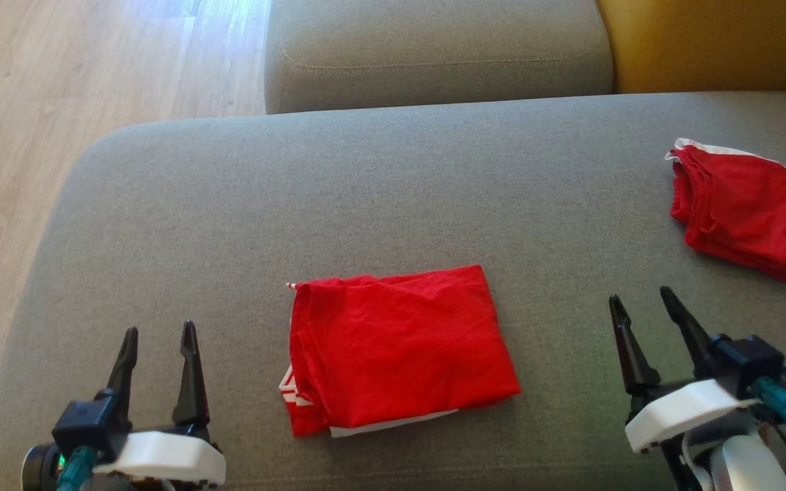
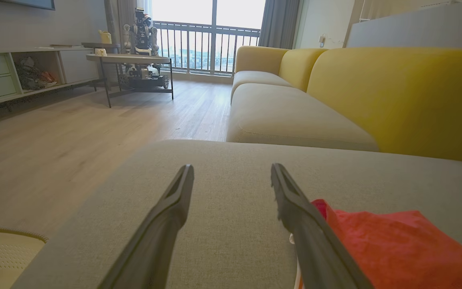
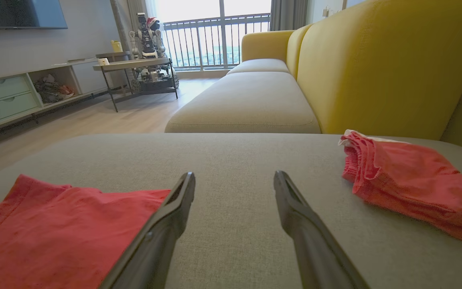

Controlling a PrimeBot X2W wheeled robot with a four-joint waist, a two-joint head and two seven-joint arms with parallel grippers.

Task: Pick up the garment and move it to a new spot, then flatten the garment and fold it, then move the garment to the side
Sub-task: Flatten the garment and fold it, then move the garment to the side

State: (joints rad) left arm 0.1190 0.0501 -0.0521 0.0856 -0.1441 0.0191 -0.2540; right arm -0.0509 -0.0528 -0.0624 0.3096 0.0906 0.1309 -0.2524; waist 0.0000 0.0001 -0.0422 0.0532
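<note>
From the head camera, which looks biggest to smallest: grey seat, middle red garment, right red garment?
1. grey seat
2. middle red garment
3. right red garment, which lies farther away, so its real size is unsure.

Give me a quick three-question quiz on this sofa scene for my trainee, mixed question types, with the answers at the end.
1. True or false: the left gripper is shut on the folded red garment.
2. Multiple choice: where does the second red garment lie relative to the folded one? A) farther away and to the robot's right. B) to the robot's left. C) on top of it.
3. Short answer: what does the right gripper hold?

Key: 1 false, it is open and apart from the cloth. 2 A. 3 nothing, it is open above the grey cushion.
</note>
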